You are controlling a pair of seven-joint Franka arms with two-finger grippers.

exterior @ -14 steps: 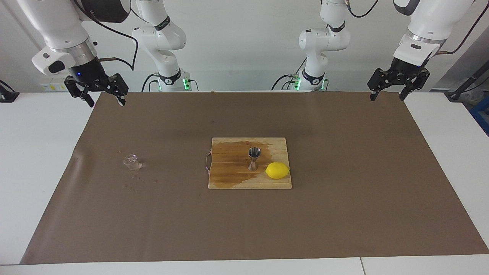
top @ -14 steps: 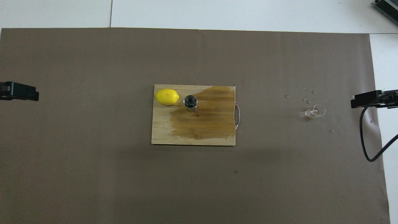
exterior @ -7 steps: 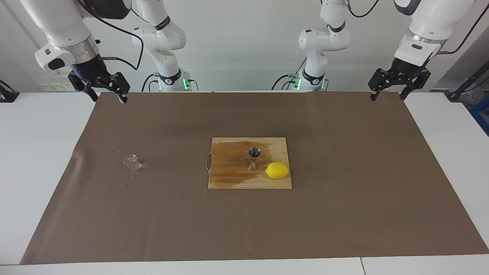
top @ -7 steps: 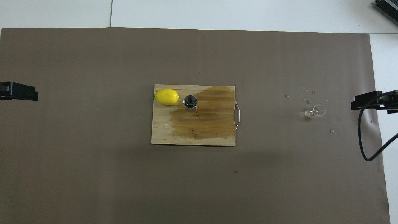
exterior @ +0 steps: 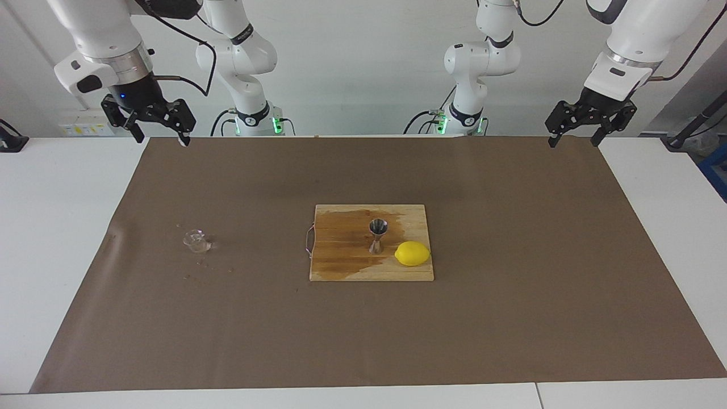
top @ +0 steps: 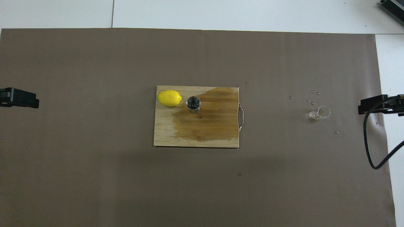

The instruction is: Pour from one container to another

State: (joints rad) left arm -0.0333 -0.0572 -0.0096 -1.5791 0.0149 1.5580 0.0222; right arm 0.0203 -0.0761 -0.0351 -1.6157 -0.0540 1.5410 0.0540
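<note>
The tiny clear glass cup (exterior: 196, 240) stands on the brown mat toward the right arm's end, with droplets around it; it also shows in the overhead view (top: 319, 113). The steel hourglass jigger (exterior: 377, 234) stands upright on the wet wooden cutting board (exterior: 341, 267), beside a lemon (exterior: 412, 253). My right gripper (exterior: 161, 138) is open and empty, raised over the mat's edge at the right arm's end. My left gripper (exterior: 572, 142) is open and empty, raised over the mat's edge at the left arm's end. Both are well away from the cup and jigger.
In the overhead view the jigger (top: 193, 103) stands between the lemon (top: 169, 98) and a dark wet patch on the board (top: 164, 132). The board has a metal handle (top: 241, 116) on the side toward the cup. Water drops (top: 311, 97) dot the mat.
My right gripper has barely shifted. My left gripper has barely shifted. The cup, jigger and lemon have not moved.
</note>
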